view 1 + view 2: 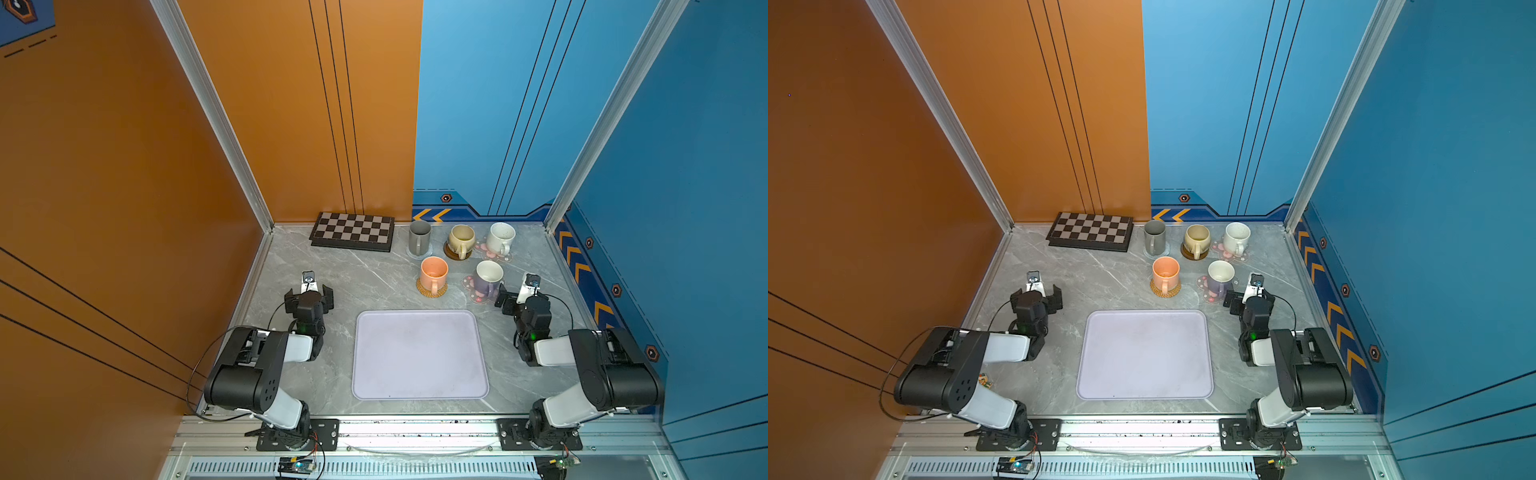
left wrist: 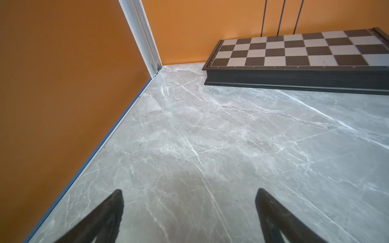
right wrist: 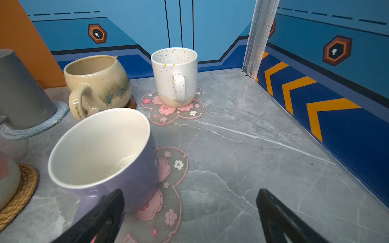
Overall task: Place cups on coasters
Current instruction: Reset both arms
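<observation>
All five mugs stood upright on coasters in the back right part of the worktop [image 1: 353, 282]. In the back row we saw the tall grey mug [image 1: 419, 236] on the pale-blue spiral coaster [image 1: 429, 252]. Beside it the rounded beige-yellow mug [image 1: 461, 239] stood on the dark-brown wooden disc [image 1: 450, 254], and the speckled white mug [image 1: 500, 236] on a pink-flower coaster [image 1: 482, 248]. In front of them the orange mug [image 1: 433, 271] sat on the woven rattan coaster [image 1: 423, 289]. The lavender mug [image 1: 489, 276], white inside, sat on the second pink-flower coaster [image 1: 471, 286], toward that mat's edge rather than its middle. The right claw [image 3: 190, 191] hung just beside the lavender mug, its jaws spread wide with only bare marble between them. In the right wrist view the claw overlapped the mug's lower wall, and we could not tell whether it touched. The left claw [image 2: 189, 191] was well apart from the mugs, over bare worktop on the left side, its jaws likewise wide and holding nothing. In the near middle of the worktop lay the large lavender tray [image 1: 419, 355]. The black-and-grey chequered board [image 1: 353, 232] rested at the back edge, left of the grey mug.
</observation>
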You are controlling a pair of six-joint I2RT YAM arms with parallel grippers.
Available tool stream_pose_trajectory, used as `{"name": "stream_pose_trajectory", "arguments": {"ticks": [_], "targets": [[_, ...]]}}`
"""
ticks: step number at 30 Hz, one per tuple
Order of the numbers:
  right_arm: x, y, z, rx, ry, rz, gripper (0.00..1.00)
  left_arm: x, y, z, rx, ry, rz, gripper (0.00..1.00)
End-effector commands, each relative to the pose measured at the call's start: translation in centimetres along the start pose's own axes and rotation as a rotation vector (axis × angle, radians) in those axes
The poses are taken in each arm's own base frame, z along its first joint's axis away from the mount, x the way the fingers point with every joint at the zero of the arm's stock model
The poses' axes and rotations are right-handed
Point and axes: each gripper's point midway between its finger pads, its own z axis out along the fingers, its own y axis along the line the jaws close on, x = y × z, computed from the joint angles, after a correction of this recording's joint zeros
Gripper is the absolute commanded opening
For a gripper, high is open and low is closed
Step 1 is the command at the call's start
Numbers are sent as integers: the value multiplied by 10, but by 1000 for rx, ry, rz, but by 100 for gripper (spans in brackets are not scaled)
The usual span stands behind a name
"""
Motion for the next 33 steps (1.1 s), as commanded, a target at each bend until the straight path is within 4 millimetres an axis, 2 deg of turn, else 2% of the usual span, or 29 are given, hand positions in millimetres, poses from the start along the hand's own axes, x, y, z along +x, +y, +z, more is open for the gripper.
{"name": "stream_pose_trajectory", "arguments": {"ticks": [1, 26, 29, 33], "targets": [[0, 2, 4, -11, 15, -18, 100, -3, -8, -1, 43, -37, -20, 98], [2, 0, 10, 23, 53, -26, 100, -2, -6, 0, 38, -33, -23, 98], [2, 8, 11, -12, 64, -49, 100, -2, -6, 0, 39, -33, -23, 98], [2, 8, 11, -14, 62, -49, 100, -2, -6, 0, 38, -33, -23, 98]]}}
